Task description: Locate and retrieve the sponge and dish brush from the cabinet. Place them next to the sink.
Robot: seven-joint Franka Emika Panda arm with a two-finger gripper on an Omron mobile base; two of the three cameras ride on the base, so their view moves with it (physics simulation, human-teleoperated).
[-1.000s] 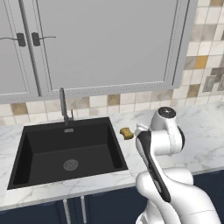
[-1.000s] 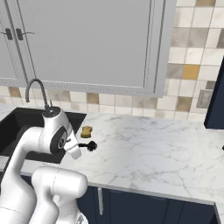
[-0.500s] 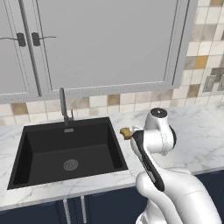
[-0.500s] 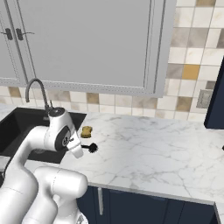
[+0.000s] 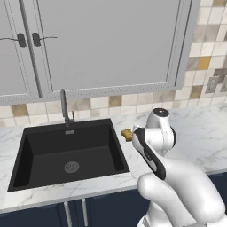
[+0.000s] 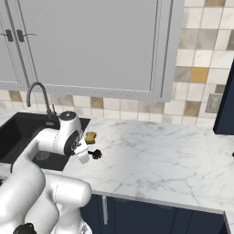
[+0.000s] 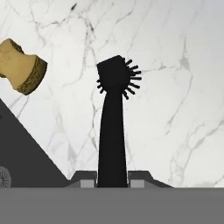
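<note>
Step 2 of 2: gripper (image 7: 112, 180) clamps thin handle of small black dish brush (image 7: 113, 127) above white marble counter (image 7: 175, 87), right of black rectangular sink (image 5: 66, 155). Mustard-yellow wavy-sided sponge (image 7: 19, 65) already placed nearby. Next: lower, release beside sponge.

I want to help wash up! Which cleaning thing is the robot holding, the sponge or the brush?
The black brush; the tool pinches its handle. The yellow sponge lies free.

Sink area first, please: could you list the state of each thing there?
Mustard-yellow sponge: lying on the white marble counter beside the black sink.
Black dish brush: handle held, head over the counter.
Gripper: shut on the brush.
Pale grey cabinet doors: closed.
</note>
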